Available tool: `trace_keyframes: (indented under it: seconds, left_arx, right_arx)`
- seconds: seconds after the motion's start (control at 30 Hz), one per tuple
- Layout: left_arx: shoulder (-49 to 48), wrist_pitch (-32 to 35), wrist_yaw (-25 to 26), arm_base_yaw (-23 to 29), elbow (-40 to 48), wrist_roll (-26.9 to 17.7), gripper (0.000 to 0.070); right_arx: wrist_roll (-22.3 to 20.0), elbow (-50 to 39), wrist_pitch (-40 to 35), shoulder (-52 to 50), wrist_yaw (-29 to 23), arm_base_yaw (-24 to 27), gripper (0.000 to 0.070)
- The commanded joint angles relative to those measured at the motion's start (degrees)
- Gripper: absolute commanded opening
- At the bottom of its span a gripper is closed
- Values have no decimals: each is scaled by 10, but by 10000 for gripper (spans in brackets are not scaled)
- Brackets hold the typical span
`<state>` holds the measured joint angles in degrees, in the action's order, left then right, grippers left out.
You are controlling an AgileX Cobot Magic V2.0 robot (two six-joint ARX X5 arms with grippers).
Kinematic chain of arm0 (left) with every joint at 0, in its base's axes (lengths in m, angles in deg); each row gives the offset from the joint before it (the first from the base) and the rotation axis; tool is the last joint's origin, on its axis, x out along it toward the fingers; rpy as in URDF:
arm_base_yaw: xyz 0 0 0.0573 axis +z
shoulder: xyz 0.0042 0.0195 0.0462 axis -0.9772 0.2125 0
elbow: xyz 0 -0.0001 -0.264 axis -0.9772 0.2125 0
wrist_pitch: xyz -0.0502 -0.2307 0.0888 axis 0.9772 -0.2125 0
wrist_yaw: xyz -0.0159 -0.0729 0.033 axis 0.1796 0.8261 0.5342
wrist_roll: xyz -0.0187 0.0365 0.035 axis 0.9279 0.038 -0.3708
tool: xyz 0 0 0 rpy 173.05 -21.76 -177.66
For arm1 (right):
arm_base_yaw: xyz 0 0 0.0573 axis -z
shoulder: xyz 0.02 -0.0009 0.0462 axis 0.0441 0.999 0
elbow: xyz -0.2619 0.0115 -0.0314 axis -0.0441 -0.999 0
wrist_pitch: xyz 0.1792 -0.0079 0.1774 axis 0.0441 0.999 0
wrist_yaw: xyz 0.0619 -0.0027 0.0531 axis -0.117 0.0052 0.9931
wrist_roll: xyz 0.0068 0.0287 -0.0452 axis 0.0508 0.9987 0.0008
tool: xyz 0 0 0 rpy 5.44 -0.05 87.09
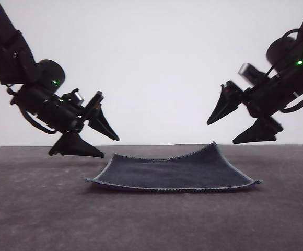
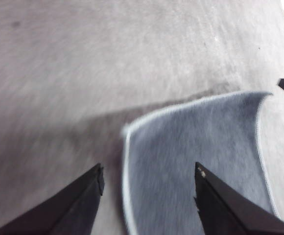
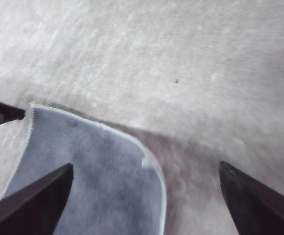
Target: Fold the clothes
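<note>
I have the table (image 1: 31, 209) spread grey-brown under everything, and the cloth (image 1: 172, 172) is my landmark: it lies flat near the middle of the table, dark grey-blue face up, unfolded. Its far right corner curls upward, and a thin purple line peeks along the near edge and at that lifted corner in the right wrist view.

My left gripper (image 1: 103, 140) hangs just off the cloth's left edge, above the table and clear of the fabric. Its jaws are spread wide and hold nothing. From the left wrist view (image 2: 149, 178) the two fingers straddle the cloth's far left corner, one over bare table, one over the fabric.

My right gripper (image 1: 222, 130) sits above the cloth's right side, higher than the left, over the curled corner. Its fingers are also wide apart and empty; in the right wrist view (image 3: 147, 178) they bracket that corner with room to spare.

I judge this the approach before the first grasp: no fold is made yet. Next I'd bring both grippers down to pinch the edge at each side, low enough to catch the stitched hem (image 2: 124, 181) without jamming fingertips into the table. The flat left corner looks harder to pick than the lifted right one.
</note>
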<state>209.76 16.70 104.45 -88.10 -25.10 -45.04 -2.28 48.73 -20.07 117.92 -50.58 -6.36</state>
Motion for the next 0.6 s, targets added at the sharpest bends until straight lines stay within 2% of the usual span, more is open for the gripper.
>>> trace_keyframes:
  seconds: [0.0,0.27,0.4,0.5,0.57]
  left_arx:
    - [20,4,2,-4,-24,-1,354]
    - [56,4,-18,-17,-57,-7,353]
    - [57,6,-41,-21,-57,-17,353]
    - [57,9,-45,-24,-57,-17,351]
    - [57,8,-45,-24,-57,-17,350]
  right_arx:
    - [-1,21,-1,22,2,-5,603]
    - [-1,52,2,66,2,-25,592]
    - [-8,52,2,71,0,-31,468]
    - [-9,52,2,74,-3,-33,404]
    - [-10,52,2,74,-5,-35,390]
